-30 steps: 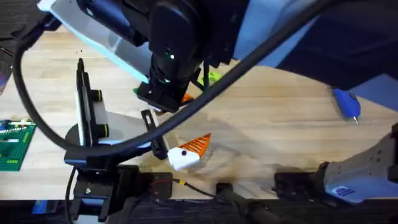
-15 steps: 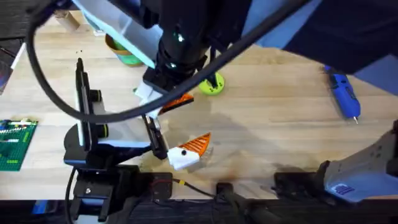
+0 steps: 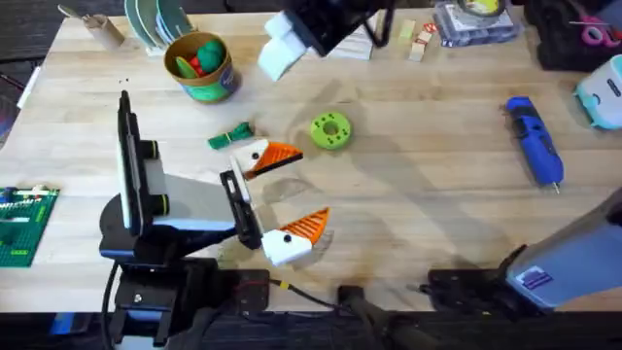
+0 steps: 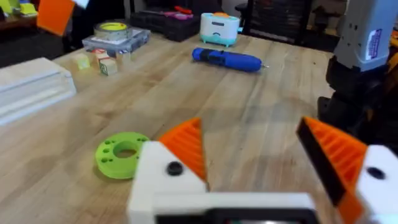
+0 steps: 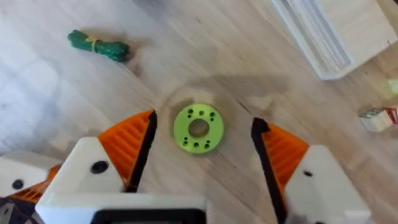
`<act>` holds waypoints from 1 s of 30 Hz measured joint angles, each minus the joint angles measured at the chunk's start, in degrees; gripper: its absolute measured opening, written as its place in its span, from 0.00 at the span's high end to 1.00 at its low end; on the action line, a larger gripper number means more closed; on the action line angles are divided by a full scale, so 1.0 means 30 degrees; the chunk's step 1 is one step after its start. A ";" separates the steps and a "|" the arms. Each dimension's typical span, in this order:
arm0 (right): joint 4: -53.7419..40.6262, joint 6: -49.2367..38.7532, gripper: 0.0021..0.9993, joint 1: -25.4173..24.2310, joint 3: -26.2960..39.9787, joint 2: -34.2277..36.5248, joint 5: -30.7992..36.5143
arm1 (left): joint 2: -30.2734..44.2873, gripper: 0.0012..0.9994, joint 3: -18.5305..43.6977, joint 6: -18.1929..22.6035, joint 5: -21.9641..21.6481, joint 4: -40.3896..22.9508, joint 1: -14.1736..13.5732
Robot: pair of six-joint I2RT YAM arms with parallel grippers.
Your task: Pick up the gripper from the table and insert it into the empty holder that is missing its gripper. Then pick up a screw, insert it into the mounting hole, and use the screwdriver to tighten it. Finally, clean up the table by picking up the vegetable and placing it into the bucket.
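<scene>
The dark green vegetable [image 3: 231, 136] [image 5: 98, 45] lies on the table in front of the green bucket [image 3: 199, 66], which has a yellow rim and holds toy pieces. The blue screwdriver [image 3: 535, 141] [image 4: 227, 59] rests at the right. My left gripper [image 3: 290, 190] [image 4: 249, 127] stands open low over the table, just beside the vegetable and the lime-green disc [image 3: 330, 129] [image 4: 121, 154]. High above that disc hangs my right gripper [image 5: 202, 127], open and empty, its arm [image 3: 321, 21] at the back. The gripper finger is in its holder on my left arm; the screw is out of view.
A flat white stacked box [image 5: 317, 37] [image 4: 31, 87] and small blocks [image 3: 420, 44] sit at the back. A black stand [image 3: 131, 165] and a green circuit board [image 3: 21, 224] are at the left. A teal toy [image 3: 598, 92] is at the far right.
The right arm, which loomed large over the table's middle, has pulled away toward the back, uncovering the bucket, vegetable and disc. The left arm has stayed put.
</scene>
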 joint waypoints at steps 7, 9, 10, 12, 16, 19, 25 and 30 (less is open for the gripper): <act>-0.0838 0.1306 0.01 -0.3696 0.0000 -0.0644 -0.0066 | 0.0000 0.60 0.0007 0.0085 -0.0002 0.0009 0.0000; -0.1101 0.1674 0.01 -0.5138 0.0000 -0.1565 -0.0066 | 0.0000 0.79 0.0007 0.0125 0.0004 0.0007 0.0000; -0.1231 0.1806 0.01 -0.5827 0.0000 -0.2132 -0.0066 | 0.0000 0.86 0.0007 0.0147 -0.0002 0.0015 0.0000; -0.1539 0.1972 0.01 -0.7223 0.0005 -0.3411 -0.0051 | 0.0000 0.98 0.0007 0.0144 0.0005 0.0012 0.0000; -0.2451 0.2207 0.00 -0.9612 0.0117 -0.6012 -0.0058 | 0.0005 0.98 0.0007 0.0141 0.0003 0.0007 0.0000; -0.3232 0.2232 0.01 -1.1294 0.0199 -0.7533 -0.0058 | 0.0000 0.99 0.0007 0.0138 -0.0002 0.0007 0.0000; -0.6313 0.1973 0.01 -1.5079 0.0270 -0.9248 -0.0052 | 0.0007 0.99 0.0007 0.0138 0.0004 0.0007 0.0000; -0.8211 0.1145 0.01 -1.7526 0.0137 -0.9556 -0.0061 | 0.0005 0.99 0.0007 0.0138 -0.0002 0.0007 0.0000</act>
